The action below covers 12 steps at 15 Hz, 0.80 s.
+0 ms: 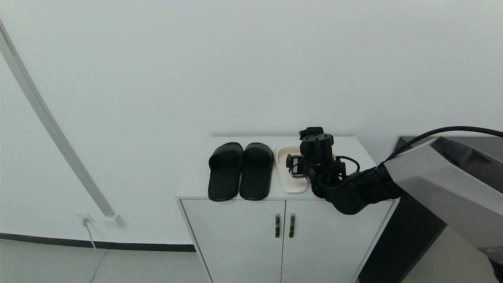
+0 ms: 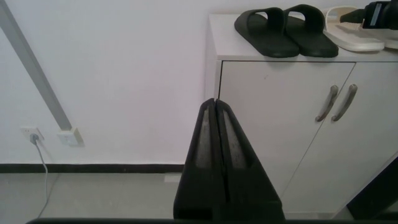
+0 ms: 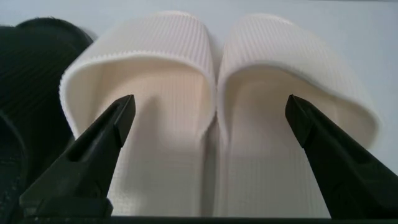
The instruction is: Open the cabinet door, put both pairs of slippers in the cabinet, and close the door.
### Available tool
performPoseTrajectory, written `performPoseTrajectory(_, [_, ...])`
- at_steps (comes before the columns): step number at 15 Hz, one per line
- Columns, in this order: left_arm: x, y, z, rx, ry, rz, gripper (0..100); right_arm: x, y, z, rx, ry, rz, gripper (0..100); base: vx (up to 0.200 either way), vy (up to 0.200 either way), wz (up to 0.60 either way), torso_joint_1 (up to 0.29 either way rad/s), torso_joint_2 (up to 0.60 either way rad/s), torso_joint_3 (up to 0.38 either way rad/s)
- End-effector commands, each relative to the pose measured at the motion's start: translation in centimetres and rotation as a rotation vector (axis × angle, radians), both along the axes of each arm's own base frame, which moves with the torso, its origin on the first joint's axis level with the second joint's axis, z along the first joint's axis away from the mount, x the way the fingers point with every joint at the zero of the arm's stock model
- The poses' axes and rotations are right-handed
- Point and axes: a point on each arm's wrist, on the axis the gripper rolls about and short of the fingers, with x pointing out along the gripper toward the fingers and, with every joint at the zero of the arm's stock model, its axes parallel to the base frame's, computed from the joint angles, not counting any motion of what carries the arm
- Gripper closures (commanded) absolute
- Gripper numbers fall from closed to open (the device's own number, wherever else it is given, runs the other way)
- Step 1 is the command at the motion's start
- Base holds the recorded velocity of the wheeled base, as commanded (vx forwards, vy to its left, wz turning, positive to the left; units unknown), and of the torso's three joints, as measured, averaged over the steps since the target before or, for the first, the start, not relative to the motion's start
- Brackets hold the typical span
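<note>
Right claw (image 3: 210,107) spread wide over the white slippers (image 3: 155,62)
One tip of this claw is above each outer side of the white pair, and I cannot tell if they touch. The white slippers lie side by side on top of the cabinet (image 1: 196,186), just beside the black slippers (image 1: 224,171) on the robot's left. Both cabinet doors (image 1: 235,239) are closed, with two handles (image 1: 277,225) in the middle. The left claw (image 2: 215,109) is pressed together, low down and off to the left of the cabinet

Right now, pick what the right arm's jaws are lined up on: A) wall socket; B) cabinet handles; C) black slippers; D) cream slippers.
D: the right wrist view shows the open jaws spread just over the cream slippers.
</note>
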Motion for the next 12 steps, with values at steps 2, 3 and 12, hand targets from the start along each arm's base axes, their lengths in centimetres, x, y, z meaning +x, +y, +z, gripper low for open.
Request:
performPoseTrajectory(2, [0.0,0.0,0.0,-0.001,0.001,0.000,100,1.1,0.1,-0.4,0.004,-0.009,-0.011,0,0.000,0.000,0.00,0.000,0.00,0.000])
performPoseTrajectory(3, [0.0,0.0,0.0,-0.001,0.001,0.000,100,1.3,0.1,-0.4,0.001,-0.006,-0.014,0,0.000,0.000,0.00,0.000,0.00,0.000])
performPoseTrajectory(12, [0.0,0.0,0.0,-0.004,0.001,0.000,100,1.7,-0.2,0.6,0.010,-0.017,-0.014,100,0.000,0.000,0.00,0.000,0.00,0.000])
